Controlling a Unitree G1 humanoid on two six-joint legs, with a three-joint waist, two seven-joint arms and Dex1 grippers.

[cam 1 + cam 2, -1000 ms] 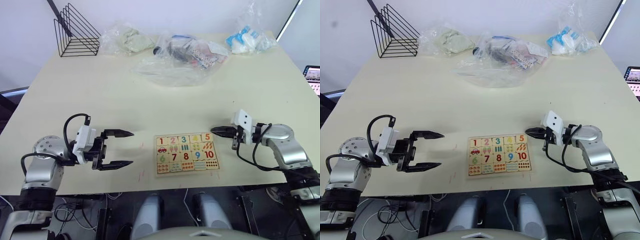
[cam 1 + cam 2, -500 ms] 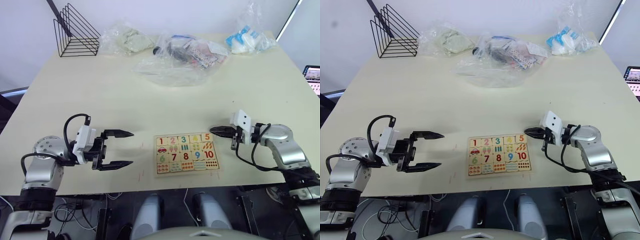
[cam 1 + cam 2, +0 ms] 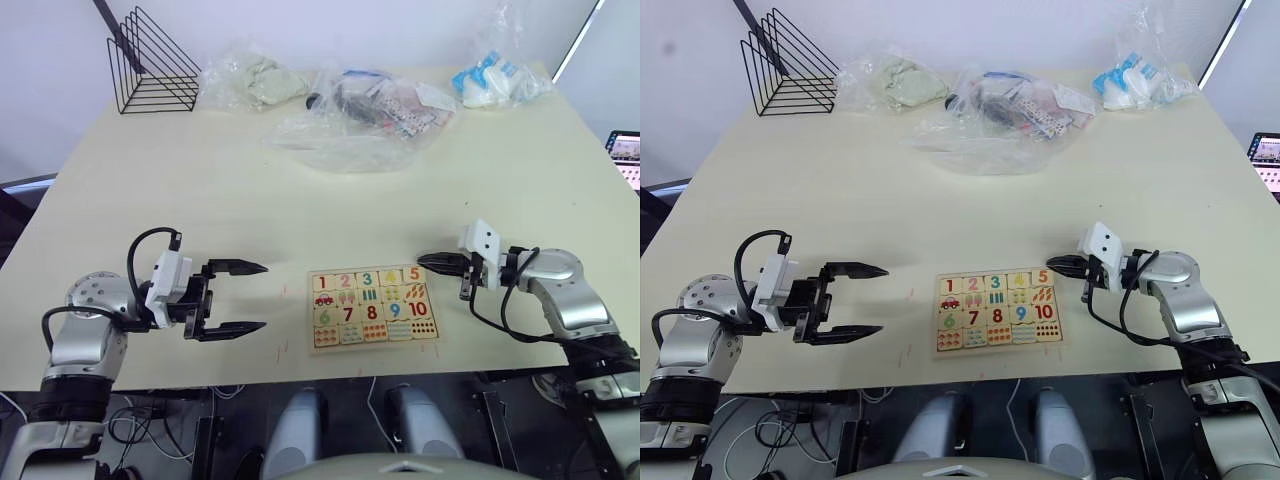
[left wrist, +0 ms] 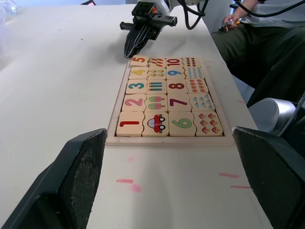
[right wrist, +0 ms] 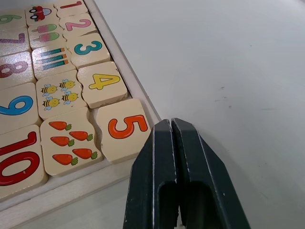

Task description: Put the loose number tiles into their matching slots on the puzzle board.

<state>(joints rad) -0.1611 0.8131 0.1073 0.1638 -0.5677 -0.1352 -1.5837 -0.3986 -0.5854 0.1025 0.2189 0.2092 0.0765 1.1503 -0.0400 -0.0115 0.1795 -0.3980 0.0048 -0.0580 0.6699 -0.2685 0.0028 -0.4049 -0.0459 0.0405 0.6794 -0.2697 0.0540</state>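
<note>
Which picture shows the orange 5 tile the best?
The right wrist view: the 5 tile sits close up beside the shut right gripper, slightly askew at the board's corner. The left wrist view shows it far off at the board's far end. In both eye views it is tiny.

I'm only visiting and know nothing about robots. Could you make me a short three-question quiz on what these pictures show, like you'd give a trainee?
1. True or false: the right gripper has its two black fingers pressed together.
2. Which number tile on the puzzle board lies nearest the right gripper's tip? A) 1 B) 3 C) 5
3. Fill in: the left gripper is held ____, with nothing between its fingers.

Key
1. True. In the right wrist view the fingers meet, with nothing between them.
2. C. The orange 5 tile sits at the board's corner beside the fingertips; it looks tilted, not fully flat in its slot.
3. Open. It hangs beside the board, apart from it.
</note>
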